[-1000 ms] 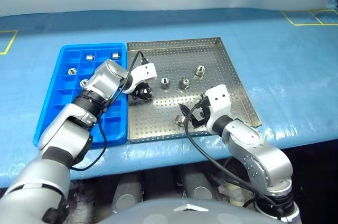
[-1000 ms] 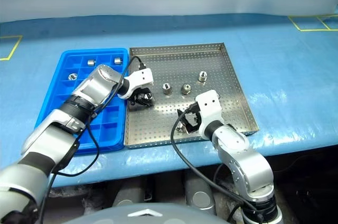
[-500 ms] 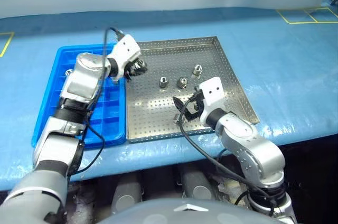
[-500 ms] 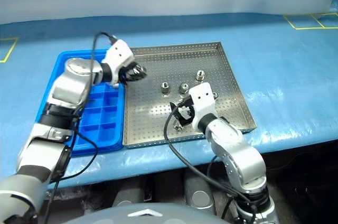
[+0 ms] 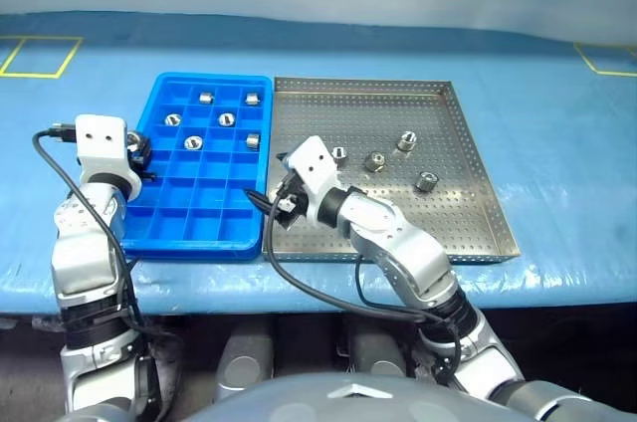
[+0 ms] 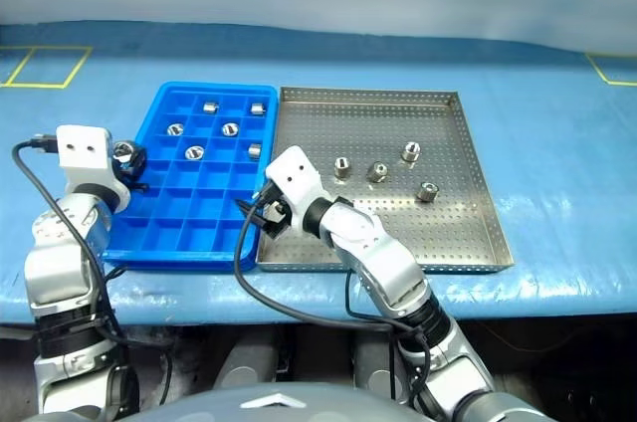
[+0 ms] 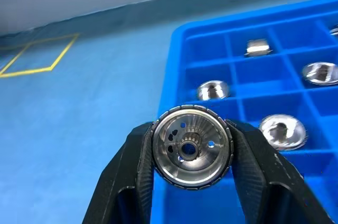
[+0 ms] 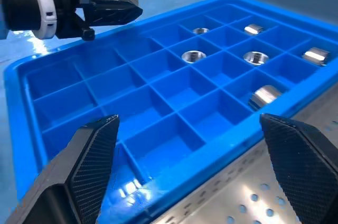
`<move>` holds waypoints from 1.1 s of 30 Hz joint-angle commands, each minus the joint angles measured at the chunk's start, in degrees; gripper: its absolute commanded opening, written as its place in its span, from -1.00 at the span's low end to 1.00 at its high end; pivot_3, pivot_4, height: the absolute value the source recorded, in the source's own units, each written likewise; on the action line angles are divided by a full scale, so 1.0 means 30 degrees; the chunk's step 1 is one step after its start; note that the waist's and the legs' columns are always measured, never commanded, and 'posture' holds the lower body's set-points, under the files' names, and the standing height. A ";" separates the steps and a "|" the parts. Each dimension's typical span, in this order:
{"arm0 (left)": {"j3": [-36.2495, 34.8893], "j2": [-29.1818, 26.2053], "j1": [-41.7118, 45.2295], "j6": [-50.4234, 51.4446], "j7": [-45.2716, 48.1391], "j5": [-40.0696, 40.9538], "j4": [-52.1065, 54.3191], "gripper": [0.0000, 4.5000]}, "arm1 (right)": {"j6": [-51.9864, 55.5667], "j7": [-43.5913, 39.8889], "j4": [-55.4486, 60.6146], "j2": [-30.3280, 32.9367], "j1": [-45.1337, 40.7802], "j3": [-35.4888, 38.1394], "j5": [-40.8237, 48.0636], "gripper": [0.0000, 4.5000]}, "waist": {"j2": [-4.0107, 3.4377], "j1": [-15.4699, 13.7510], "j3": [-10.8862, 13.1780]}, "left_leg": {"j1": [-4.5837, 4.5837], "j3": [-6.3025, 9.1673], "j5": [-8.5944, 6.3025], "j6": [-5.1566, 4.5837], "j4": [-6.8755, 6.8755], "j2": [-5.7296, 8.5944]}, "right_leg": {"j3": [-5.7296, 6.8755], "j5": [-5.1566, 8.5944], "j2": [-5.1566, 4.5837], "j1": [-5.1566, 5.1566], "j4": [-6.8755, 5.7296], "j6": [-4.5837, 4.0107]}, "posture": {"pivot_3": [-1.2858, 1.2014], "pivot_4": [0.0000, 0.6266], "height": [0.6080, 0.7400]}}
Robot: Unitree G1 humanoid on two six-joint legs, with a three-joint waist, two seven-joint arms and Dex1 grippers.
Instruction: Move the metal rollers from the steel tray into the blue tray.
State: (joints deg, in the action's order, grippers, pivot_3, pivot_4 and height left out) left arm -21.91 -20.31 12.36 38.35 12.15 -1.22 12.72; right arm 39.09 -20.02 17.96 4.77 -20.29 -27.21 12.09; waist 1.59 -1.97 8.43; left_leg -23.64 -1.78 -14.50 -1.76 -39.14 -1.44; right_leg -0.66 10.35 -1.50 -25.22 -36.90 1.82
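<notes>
Both arms are built of rounded silver-grey metal segments joined by black collars. Each wrist carries a small white block with two dark round dots on its face, and a black cable loops from that block back along the forearm. The left gripper (image 7: 191,155) has two black fingers (image 7: 129,182) with a finely ribbed, textured surface. The right gripper (image 8: 190,145) has the same black, cross-hatched fingers (image 8: 87,155), broad and tapering toward the tips.
</notes>
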 commanded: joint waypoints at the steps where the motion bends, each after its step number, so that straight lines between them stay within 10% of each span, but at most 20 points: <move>1: 0.0100 0.0143 0.0237 -0.1392 -0.0380 0.0426 -0.0981 -0.22 | -0.0665 -0.0382 0.0474 -0.0253 -0.0096 -0.0108 -0.0043 1.00 | 0.0002 -0.0129 -0.0001 | 0.0009 -0.0001 0.0001 -0.0001 -0.0003 0.0001 | 0.0001 0.0011 -0.0002 0.0011 0.0001 -0.0025 | 0.13 -0.52 1.00; 10: 0.1777 -0.0164 0.0967 -0.1628 0.0038 0.0728 -0.3211 -0.22 | -0.0146 0.0028 0.1209 -0.0129 0.0572 0.0312 -0.0299 1.00 | 0.0005 0.0120 -0.0006 | 0.0033 -0.0012 0.0030 0.0010 -0.0010 -0.0018 | 0.0016 0.0017 0.0010 0.0029 -0.0003 -0.0033 | 0.07 -0.52 1.00; 18: 0.2117 -0.0727 -0.0479 0.0819 0.0166 0.1094 -0.0589 0.96 | 0.0372 0.0888 0.2130 0.0006 0.1508 0.1020 -0.0525 1.00 | 0.0005 0.0749 -0.0006 | 0.0023 -0.0029 0.0027 0.0009 0.0021 -0.0026 | 0.0003 -0.0002 0.0002 -0.0009 0.0000 -0.0076 | 0.04 -0.52 1.00; 33: 0.8838 0.0776 0.8246 0.0415 0.4897 0.3619 -0.2301 0.98 | 0.1178 0.2508 0.4318 0.0152 0.3095 0.3899 -0.0415 1.00 | 0.0011 0.1318 -0.0002 | 0.0007 -0.0053 0.0035 -0.0017 -0.0001 -0.0001 | -0.0036 0.0000 0.0026 -0.0006 0.0022 0.0012 | -0.05 -0.52 1.00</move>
State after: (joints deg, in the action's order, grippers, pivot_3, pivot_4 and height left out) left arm 2.06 -18.46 35.04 41.40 24.64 9.56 7.57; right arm 42.68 -13.18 28.12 5.41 -11.19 -16.68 10.57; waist 1.63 1.99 8.42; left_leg -23.63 -1.93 -14.40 -1.81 -39.15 -1.40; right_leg -0.76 10.36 -1.39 -25.24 -36.85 1.86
